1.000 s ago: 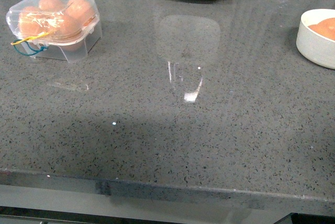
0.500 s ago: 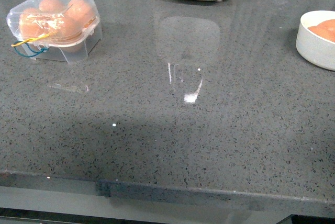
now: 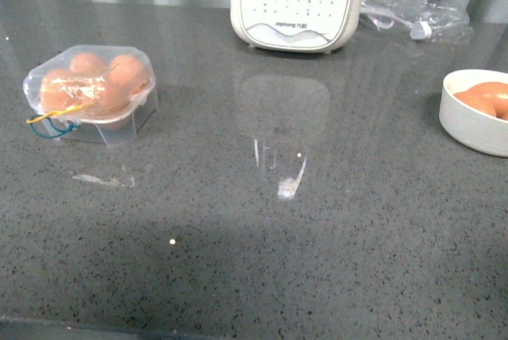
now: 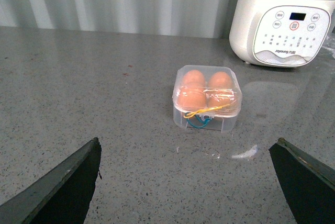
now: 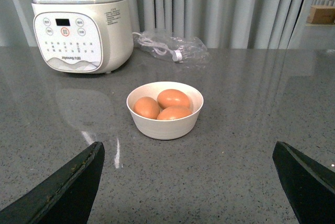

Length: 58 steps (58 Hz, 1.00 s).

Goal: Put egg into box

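The box (image 3: 91,95), a small clear case with its lid down, stands at the left of the counter with several brown eggs inside and yellow and blue loops at its front. In the left wrist view the box (image 4: 207,98) sits well ahead of my left gripper (image 4: 187,145), which is open and empty. Three brown eggs (image 5: 172,99) lie in a round white bowl (image 5: 165,127), ahead of my open, empty right gripper (image 5: 187,145). The front view shows neither arm, only the bowl (image 3: 468,129) at the right edge.
A white Joyoung appliance (image 3: 298,2) stands at the back middle of the grey speckled counter (image 3: 278,260). A crumpled clear plastic bag (image 3: 413,18) lies to its right. Curtains hang behind the counter.
The front view has tilted up: box, bowl and appliance sit lower in the picture, and more of the appliance and the back of the counter shows. Nothing on the counter moved.
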Motion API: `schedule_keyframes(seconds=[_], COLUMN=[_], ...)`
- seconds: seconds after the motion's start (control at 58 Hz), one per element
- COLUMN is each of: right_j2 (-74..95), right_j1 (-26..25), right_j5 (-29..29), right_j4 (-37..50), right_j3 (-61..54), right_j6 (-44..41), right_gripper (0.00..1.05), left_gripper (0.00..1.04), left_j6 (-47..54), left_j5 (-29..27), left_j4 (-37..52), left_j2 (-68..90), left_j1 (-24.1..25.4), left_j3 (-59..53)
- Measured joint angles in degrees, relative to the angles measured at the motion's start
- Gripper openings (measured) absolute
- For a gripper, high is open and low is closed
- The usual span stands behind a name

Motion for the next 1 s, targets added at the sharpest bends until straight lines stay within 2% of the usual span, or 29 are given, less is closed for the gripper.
schedule_keyframes(seconds=[1.0], right_j2=[0.00], right_j1=[0.00], right_j5=[0.00], right_j4=[0.00], right_j3=[0.00], right_j6=[0.00], right_gripper=[0.97], left_gripper=[0.98], left_j6=[0.00], left_j5=[0.00], left_j4=[0.00], left_j2=[0.00], left_j1=[0.00], left_j3=[0.00])
